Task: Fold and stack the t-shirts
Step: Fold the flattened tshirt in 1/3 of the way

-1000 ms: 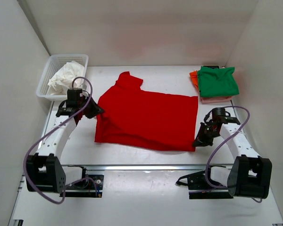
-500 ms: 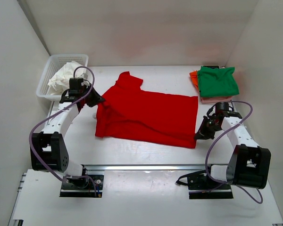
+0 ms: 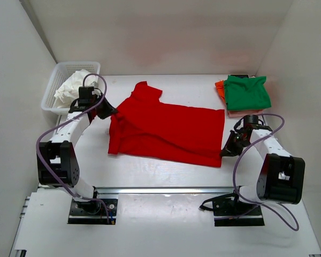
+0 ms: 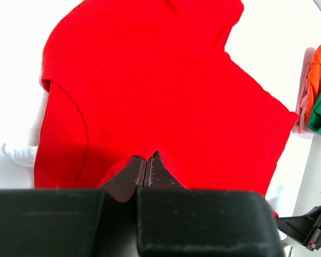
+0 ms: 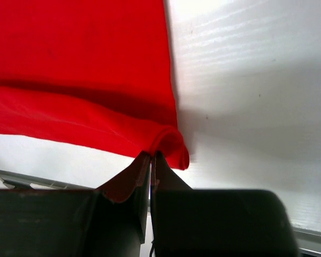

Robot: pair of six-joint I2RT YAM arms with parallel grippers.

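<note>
White table (image 3: 150,174), boxed in by plain white walls.

Left gripper (image 3: 108,111): jaws pressed together, pinching a fold of cloth at the left edge of the red t-shirt (image 3: 166,128), close to a sleeve. Right gripper (image 3: 226,152): jaws likewise closed tight, nipping the rolled near right corner of the same shirt, raised a little off the surface in the wrist view.

Against a second ago: both grippers farther from the arm bases, the near hem drawn along with them, more bare table showing in front of the shirt, the collar end roughly where it was. Probably a small shift of the near edge, about to be let go. Fold not yet begun, shirt otherwise spread flat mid-table.

Outward to the far left corner: white mesh basket (image 3: 61,67), holding a crumpled white cloth (image 3: 74,85), just beyond the left gripper. At the far right: the finished stack, with the green shirt (image 3: 247,92) on top, an orange shirt (image 3: 220,88) peeping out at its left and a pale pink shirt (image 3: 243,113) underneath. Red one not yet stacked.
</note>
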